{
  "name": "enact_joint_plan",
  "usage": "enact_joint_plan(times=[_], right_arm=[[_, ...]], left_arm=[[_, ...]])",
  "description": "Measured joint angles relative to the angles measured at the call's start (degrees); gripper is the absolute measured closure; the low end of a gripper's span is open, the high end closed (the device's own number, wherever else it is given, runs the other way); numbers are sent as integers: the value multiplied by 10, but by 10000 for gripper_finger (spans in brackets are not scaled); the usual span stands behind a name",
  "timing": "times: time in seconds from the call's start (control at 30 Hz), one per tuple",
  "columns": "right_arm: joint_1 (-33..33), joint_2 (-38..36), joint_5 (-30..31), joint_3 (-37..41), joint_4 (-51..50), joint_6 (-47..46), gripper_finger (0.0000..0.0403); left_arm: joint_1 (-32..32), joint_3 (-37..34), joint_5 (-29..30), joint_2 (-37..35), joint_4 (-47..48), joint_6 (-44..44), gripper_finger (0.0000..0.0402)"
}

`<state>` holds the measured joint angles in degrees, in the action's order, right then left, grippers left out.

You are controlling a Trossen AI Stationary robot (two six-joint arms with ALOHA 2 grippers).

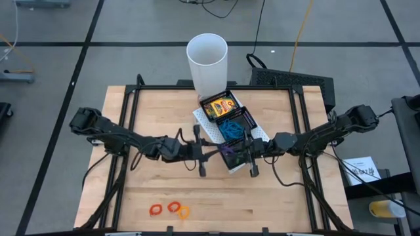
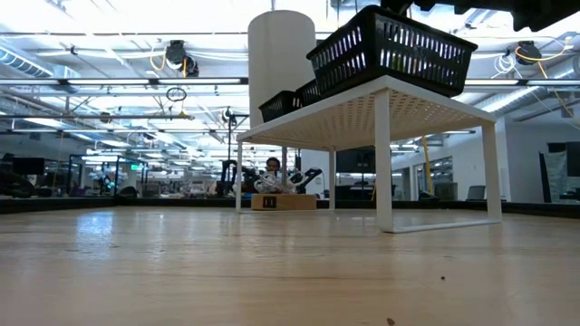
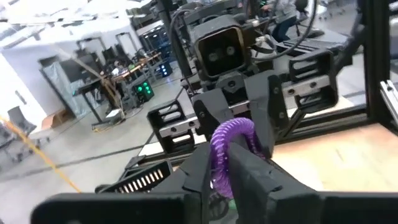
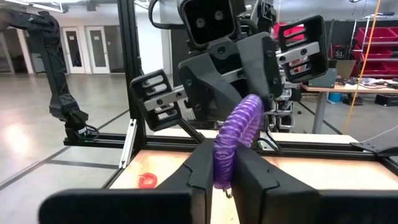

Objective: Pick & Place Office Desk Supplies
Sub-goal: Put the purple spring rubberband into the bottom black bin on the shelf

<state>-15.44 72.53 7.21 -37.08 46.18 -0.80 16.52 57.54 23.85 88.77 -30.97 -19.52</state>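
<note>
High view: one crayon box [image 1: 219, 105] and a heap of blue bands [image 1: 230, 128] lie in separate black trays [image 1: 247, 118]; three red-orange loops [image 1: 168, 209] lie on the table [image 1: 275, 196] near its front edge. Left pincer [image 1: 209, 153] and right pincer [image 1: 237, 153] meet above the front tray.

Left wrist view: left pincer [image 3: 217, 168] clamped on one purple band [image 3: 227, 146].

Right wrist view: right pincer [image 4: 225, 163] clamped on the same band [image 4: 236, 134].

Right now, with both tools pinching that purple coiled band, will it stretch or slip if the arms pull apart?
The purple coiled rubber band bends in an arc, so it is probably floppy and stretchy. Its ridged coils should grip the left tool and right tool fairly well.
</note>
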Motion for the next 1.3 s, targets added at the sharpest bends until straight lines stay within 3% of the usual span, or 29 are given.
enact_joint_plan(times=[0.33,0.47,0.57,0.77,0.93,1.17,1.3], right_arm=[[0,0,1,0,-4,0,389],[0,-21,0,0,-31,-5,381],[5,-61,0,-24,-123,-19,384],[7,-104,1,-131,-369,-36,388],[6,-104,2,-205,-575,-75,386],[2,-104,3,-207,-710,-116,386],[2,-104,19,-207,-708,-116,382]], left_arm=[[10,0,24,-9,53,98,224],[33,0,26,-62,99,106,177],[55,0,40,-130,153,109,157],[72,0,106,-240,352,188,147],[72,0,161,-271,508,304,146],[70,-18,195,-273,535,368,146],[55,-36,205,-261,535,405,146]])
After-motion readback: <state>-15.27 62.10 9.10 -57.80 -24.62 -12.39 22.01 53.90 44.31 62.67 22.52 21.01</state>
